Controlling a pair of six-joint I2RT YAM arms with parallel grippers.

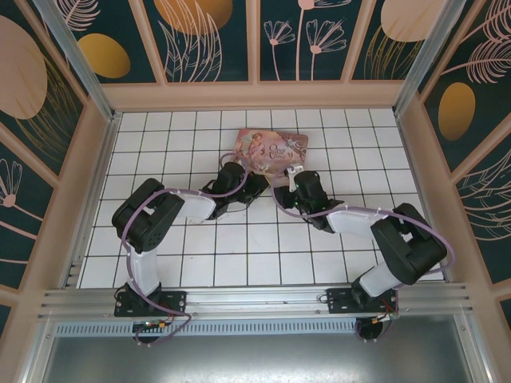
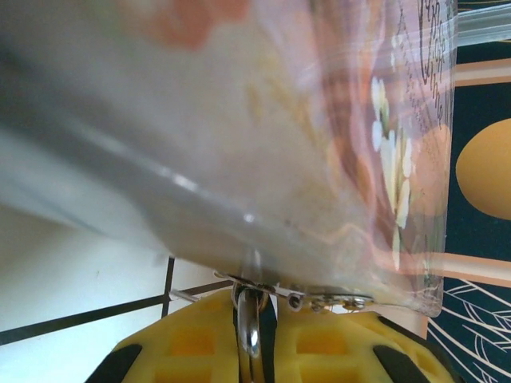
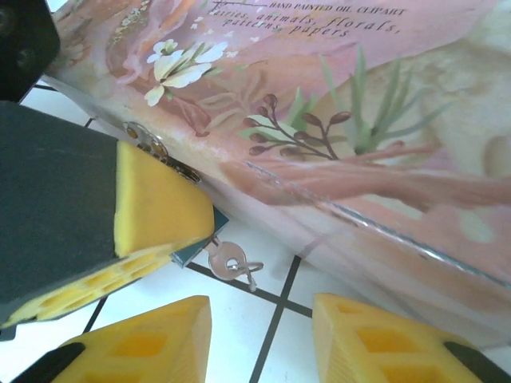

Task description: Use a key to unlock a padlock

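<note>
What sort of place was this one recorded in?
Probably a lab robot cell rather than a home: a white grid-tiled tabletop, a bare aluminium mounting rail along the near edge, and dark-teal floral wall panels boxing the table in.

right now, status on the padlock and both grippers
Left gripper shut on padlock, hard against the tin box. Right gripper open, just short of it. Key apparently hanging at the padlock. Tin box tight alongside.

Left arm (image 1: 148, 219) and right arm (image 1: 403, 251) are showing black joints, white links, purple cables (image 1: 130, 259); right end effector (image 3: 259, 313) is wearing yellow pads (image 3: 144, 345).
</note>
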